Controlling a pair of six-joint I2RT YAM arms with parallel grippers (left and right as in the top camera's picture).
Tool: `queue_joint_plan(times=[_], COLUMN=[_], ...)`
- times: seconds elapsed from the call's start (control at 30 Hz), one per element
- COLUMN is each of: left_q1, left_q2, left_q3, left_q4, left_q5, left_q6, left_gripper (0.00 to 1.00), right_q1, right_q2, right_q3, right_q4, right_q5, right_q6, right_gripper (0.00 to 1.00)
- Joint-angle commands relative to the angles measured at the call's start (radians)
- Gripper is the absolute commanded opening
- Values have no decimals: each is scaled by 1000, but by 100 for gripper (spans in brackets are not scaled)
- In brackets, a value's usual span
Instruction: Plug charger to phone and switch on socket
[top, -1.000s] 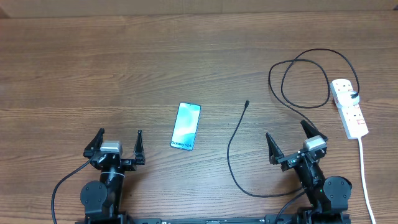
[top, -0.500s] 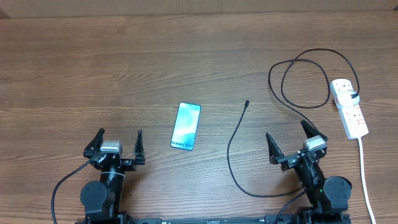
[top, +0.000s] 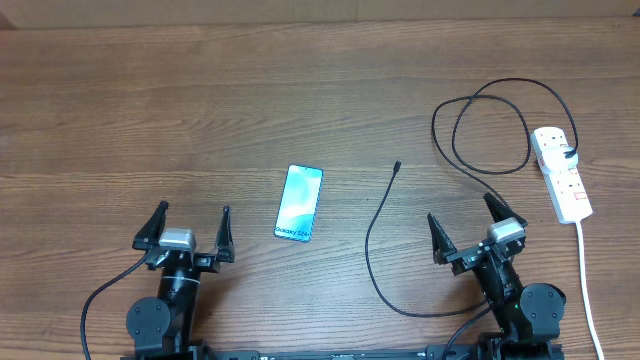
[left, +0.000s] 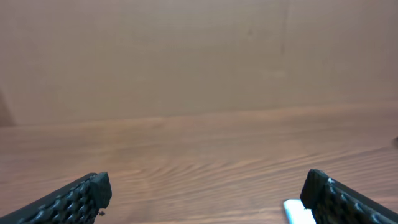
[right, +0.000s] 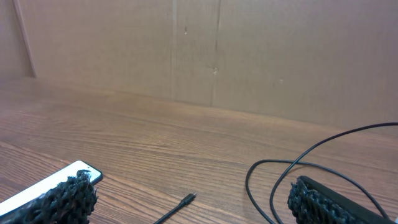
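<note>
The phone (top: 298, 202), light blue screen up, lies flat in the middle of the table; a corner shows in the left wrist view (left: 297, 210) and in the right wrist view (right: 46, 185). The charger, a thin black cable (top: 378, 222), runs from a loose plug tip (top: 397, 165) round a loop (top: 490, 125) to the socket (top: 562, 173), a white power strip at the right. The plug tip also shows in the right wrist view (right: 186, 199). My left gripper (top: 190, 225) is open and empty, left of the phone. My right gripper (top: 466, 218) is open and empty, between cable and socket.
The socket's thick white cord (top: 585, 290) runs down the right side to the front edge. A brown cardboard wall (right: 205, 50) stands along the far side of the wooden table (top: 200, 100).
The left gripper has shifted very slightly; nothing else has moved.
</note>
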Motion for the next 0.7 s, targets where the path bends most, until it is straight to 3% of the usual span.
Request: queue_joint_plan(times=[0.0, 0.2, 0.33, 0.67], left_q1=[-10, -10, -10, -26], left_q2=[-3, 25, 161, 863], left_q3=[82, 346, 592, 1381], left_q4=[-20, -302, -548, -1244], left_q5=[60, 49, 53, 115], left_q6=[-112, -170, -199, -153], left_gripper=[100, 100, 100, 100], right_q1=[-3, -3, -3, -3], right_q2=[-6, -6, -6, -6], right_q3=[-10, -10, -10, -10], right_q4=[6, 6, 6, 6], right_q5=[0, 0, 0, 0], right_q6=[6, 6, 6, 6], right_gripper=[100, 100, 100, 100])
